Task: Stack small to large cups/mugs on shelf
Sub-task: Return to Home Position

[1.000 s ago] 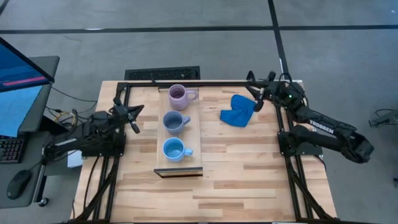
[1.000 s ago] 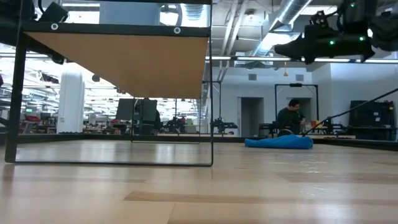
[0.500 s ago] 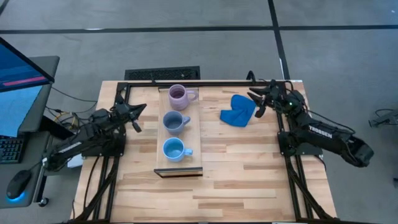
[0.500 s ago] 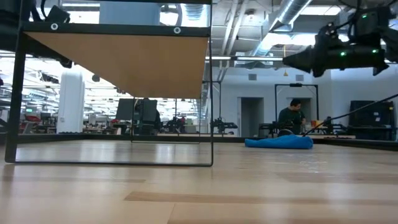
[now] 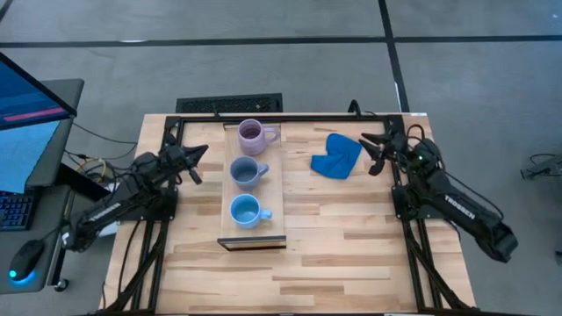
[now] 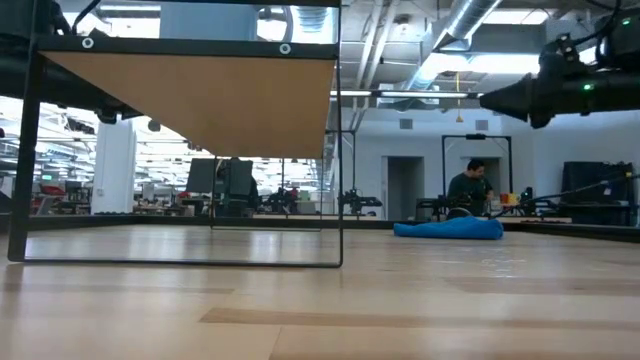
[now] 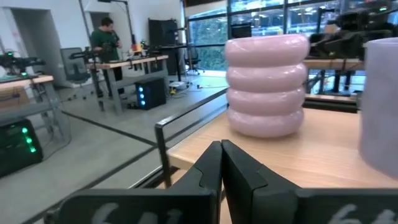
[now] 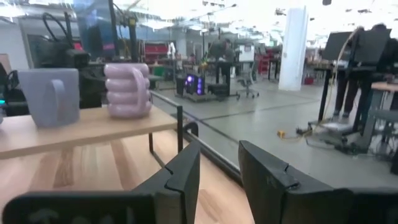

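Three mugs stand in a row on the raised light-wood shelf (image 5: 272, 189): lilac (image 5: 253, 134) at the far end, slate blue (image 5: 246, 172) in the middle, light blue (image 5: 244, 211) nearest. My left gripper (image 5: 195, 163) is shut and hovers left of the shelf, level with the lilac mug; its wrist view shows the shut fingers (image 7: 221, 158) facing the lilac mug (image 7: 267, 84). My right gripper (image 5: 371, 152) is open and hangs in the air at the table's right side, just right of the blue cloth (image 5: 336, 156), with nothing between its fingers (image 8: 217, 165).
The shelf stands on a thin dark frame, and the low view sees its underside (image 6: 200, 95). The crumpled blue cloth (image 6: 450, 229) lies on the tabletop at the far right. Bare wood stretches along the near half of the table. A person stands at a workbench in the room beyond.
My right gripper has drawn back from above the cloth's far side toward the table's right and near edges and has sunk a little, staying open. My left arm has swung its rear part toward the near edge, its shut gripper staying beside the shelf. The mugs have not moved.
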You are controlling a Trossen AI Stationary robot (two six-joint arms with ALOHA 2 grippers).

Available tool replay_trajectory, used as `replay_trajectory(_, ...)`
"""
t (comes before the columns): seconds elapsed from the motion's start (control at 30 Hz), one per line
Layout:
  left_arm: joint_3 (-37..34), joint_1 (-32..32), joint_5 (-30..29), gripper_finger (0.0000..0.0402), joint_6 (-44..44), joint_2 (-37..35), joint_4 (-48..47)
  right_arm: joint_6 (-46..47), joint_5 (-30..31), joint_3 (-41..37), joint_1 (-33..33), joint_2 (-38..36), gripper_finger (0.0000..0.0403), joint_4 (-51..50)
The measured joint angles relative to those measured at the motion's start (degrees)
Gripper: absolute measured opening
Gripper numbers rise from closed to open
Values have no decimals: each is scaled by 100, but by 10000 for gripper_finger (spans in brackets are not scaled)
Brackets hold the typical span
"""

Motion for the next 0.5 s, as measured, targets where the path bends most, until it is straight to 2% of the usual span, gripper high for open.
replay_trajectory(0.37,0,457,548,0,-156,0,-65,3,36,-245,0,-1780,134,-1529)
replay_trajectory(0.5,0,553,552,0,-239,0,-67,2,45,-254,11,-1750,134,-1711)
